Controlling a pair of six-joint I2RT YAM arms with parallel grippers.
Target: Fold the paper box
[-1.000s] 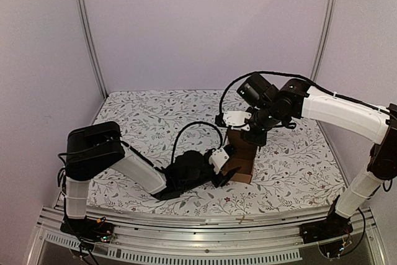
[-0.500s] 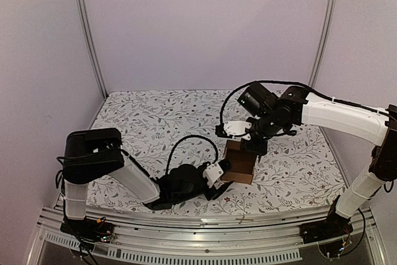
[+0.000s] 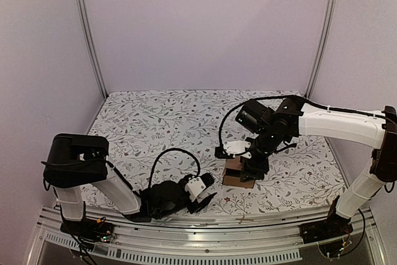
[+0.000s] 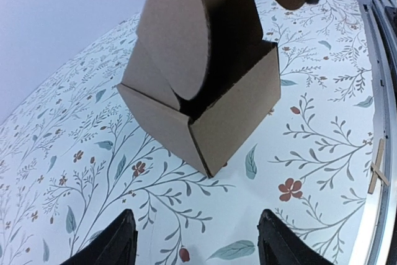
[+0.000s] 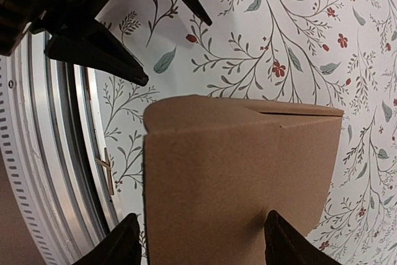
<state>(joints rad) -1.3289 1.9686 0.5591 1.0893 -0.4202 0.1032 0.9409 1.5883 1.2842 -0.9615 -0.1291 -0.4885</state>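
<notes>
From above, the box (image 3: 239, 174) sits near the desk's (image 3: 155, 122) front edge, right of centre. The right gripper (image 3: 250, 162) is over it.
Left wrist: the left gripper (image 4: 197, 240) gapes wide, empty, box ahead.
Right wrist: the jaws stand wide above the box's top panel.

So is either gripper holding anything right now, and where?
Left gripper holds nothing. Right gripper stands open over the box, at its lid; no hold shows.

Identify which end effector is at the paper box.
The right end effector: it hangs directly over the paper box, open above its lid. The left end effector, also open, sits apart, clear of the box.
</notes>
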